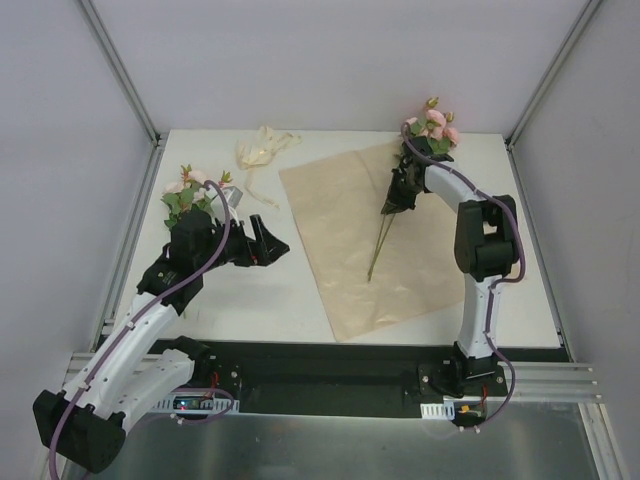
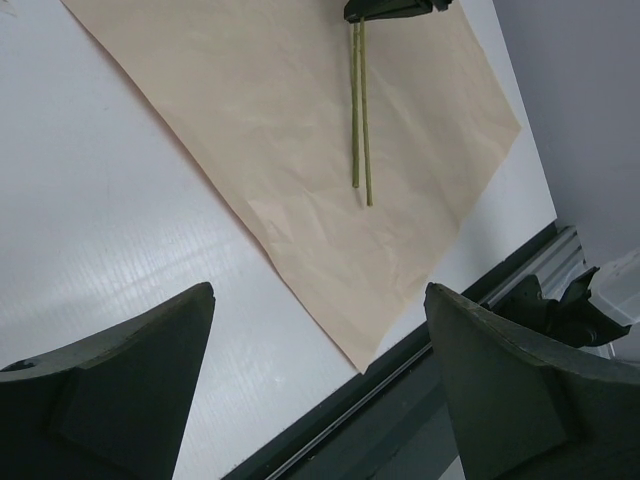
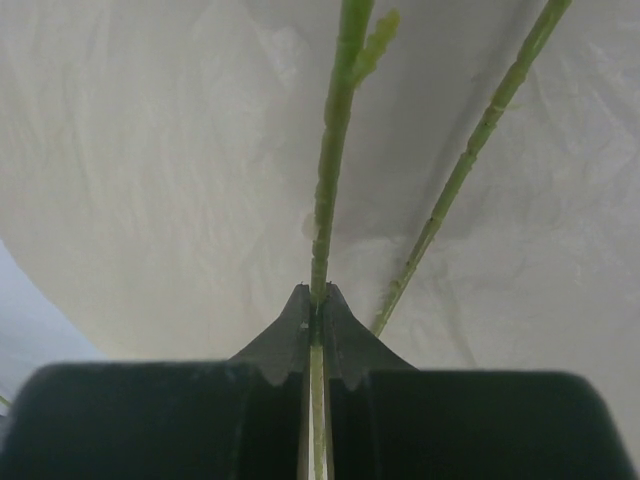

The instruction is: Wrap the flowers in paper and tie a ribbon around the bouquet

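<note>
While the right arm (image 1: 478,250) hung over the paper (image 1: 350,230), its jaws were pressed together on one thin green stem (image 3: 335,150) of the flowers (image 1: 434,124). The right wrist view showed that stem squeezed right in the slot between them. A second stem (image 3: 470,160) ran loose beside it, outside the pinch as far as that view showed. The pink blooms and leaves stuck out past the paper's far right corner. Both long stems trailed back across the paper toward its middle. Couldn't tell if the stem tips actually touched the sheet or just hovered above it.

The paper lay flat on the white surface (image 1: 260,300), tan side up. It was turned at an angle, so one corner pointed at the black rail (image 1: 330,365) along the near edge.

The left arm (image 1: 150,320) sat well to the left of the paper, jaws spread wide with nothing between them, facing the paper's left edge. From its wrist camera, the two dark fingers (image 2: 120,400) framed the sheet and the stems lying across it.

The ribbon (image 1: 262,150) was a cream, loosely bunched strip on the surface, near the paper's far left corner, and it didn't look like it was touching the sheet. A second bunch (image 1: 186,195) of pink blooms and leaves sat farther left of the paper, partly hidden behind the left arm.
</note>
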